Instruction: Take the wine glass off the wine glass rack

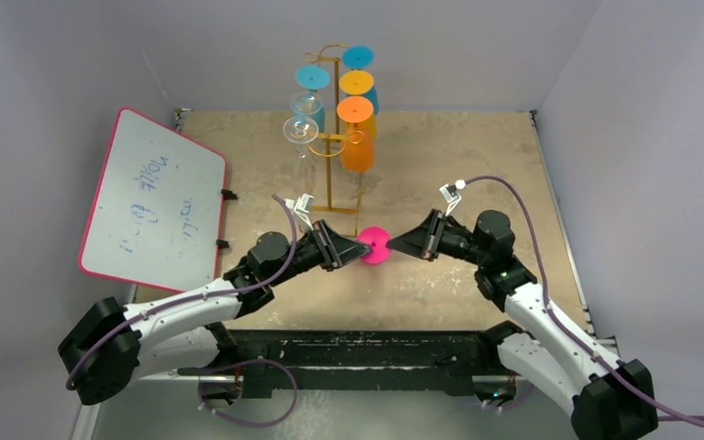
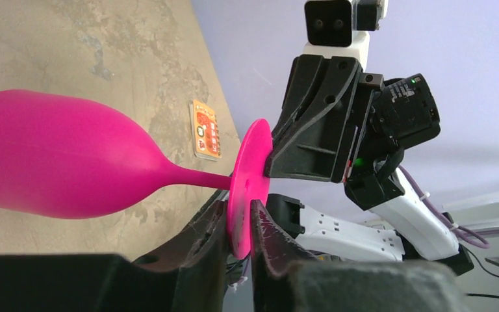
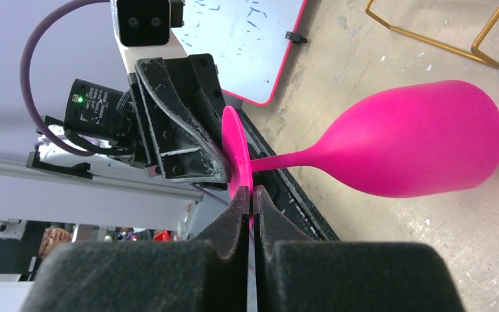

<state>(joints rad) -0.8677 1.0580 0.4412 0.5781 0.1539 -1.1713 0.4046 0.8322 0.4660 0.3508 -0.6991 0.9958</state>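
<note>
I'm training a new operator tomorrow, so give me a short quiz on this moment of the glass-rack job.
1. Multiple choice: which part of the pink wine glass do the jaws of both arms pinch? A) bowl B) stem C) foot
2. True or false: the pink wine glass hangs on the wine glass rack.
3. Fill in: the clear glasses hang on the side of the rack that faces the ____.

Key: 1 C; 2 false, it is held upside down above the table, clear of the rack; 3 whiteboard.
</note>
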